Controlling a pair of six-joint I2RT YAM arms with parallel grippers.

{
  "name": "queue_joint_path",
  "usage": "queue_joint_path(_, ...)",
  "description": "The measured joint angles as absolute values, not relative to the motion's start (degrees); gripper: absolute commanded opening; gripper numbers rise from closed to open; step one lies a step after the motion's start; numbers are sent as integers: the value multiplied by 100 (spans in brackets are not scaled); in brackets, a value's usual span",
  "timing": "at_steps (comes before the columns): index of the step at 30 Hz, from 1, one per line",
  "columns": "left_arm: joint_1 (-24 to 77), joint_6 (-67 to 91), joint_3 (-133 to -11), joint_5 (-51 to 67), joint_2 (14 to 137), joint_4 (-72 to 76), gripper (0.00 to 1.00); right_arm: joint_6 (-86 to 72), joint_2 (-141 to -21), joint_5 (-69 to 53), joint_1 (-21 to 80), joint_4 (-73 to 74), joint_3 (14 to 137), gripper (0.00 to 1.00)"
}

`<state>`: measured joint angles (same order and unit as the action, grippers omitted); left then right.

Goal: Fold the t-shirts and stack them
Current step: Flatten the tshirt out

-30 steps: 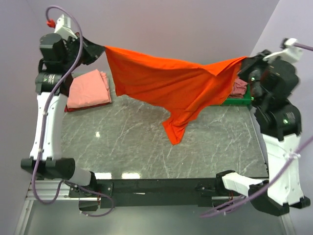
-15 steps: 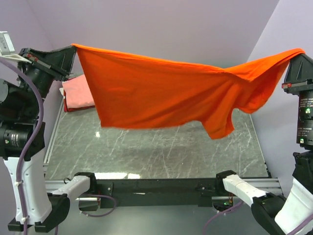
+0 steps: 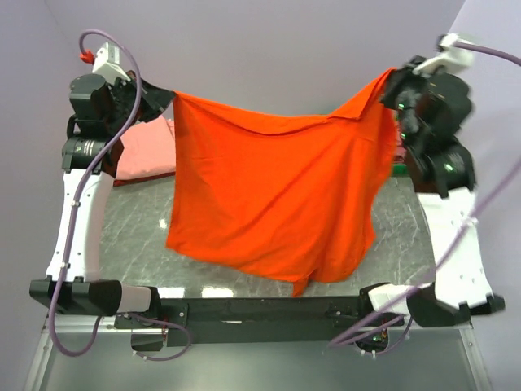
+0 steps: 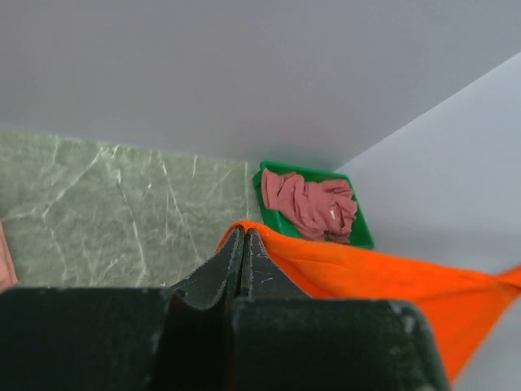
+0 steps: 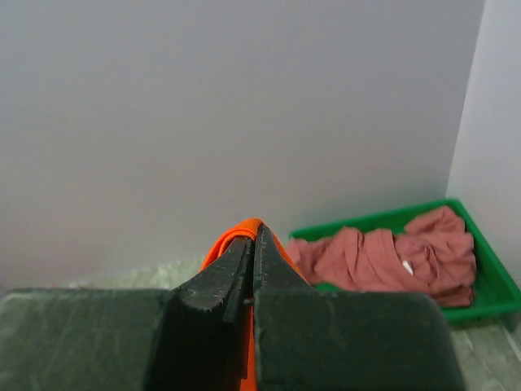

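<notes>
The left gripper [image 3: 169, 96] and the right gripper [image 3: 391, 80] are each clenching an upper corner of the bright orange cloth t-shirt [image 3: 277, 195], which is hanging spread between them over the grey marble table [image 3: 122, 236]. A folded salmon-pink t-shirt [image 3: 146, 151] is lying at the table's far left.

The orange t-shirt [image 3: 269, 195] is soft, matt cloth, smooth across its middle and loosely creased along its upper edge. At 10 o'clock on the table, the salmon-pink t-shirt [image 3: 146, 151] is matt cloth too, smooth-faced. The table [image 3: 130, 236] looks like polished grey stone with white veins, glossy, with bright glints near 6 o'clock. At 2 o'clock the green bin [image 5: 492, 281] is smooth, faintly shiny plastic, and the rose-mauve t-shirts [image 5: 383, 257] in it are matt, crumpled cloth. The left gripper [image 4: 242, 236] and right gripper [image 5: 254, 236] look like matt black plastic, and the right one's inner edge is toothed.
</notes>
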<state>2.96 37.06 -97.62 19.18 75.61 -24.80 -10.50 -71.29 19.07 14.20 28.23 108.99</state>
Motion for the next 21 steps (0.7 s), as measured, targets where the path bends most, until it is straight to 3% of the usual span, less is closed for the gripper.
queue_joint_path(10, 296, 3715, -9712, 1955, 7341, -2508, 0, -1103, -7408, 1839, 1420, 2923, 10866, 0)
queue_joint_path(21, 296, 3570, -9695, 1310, 5712, -3120, 0, -1120, -6565, 1592, 1459, 3347, 11581, 0)
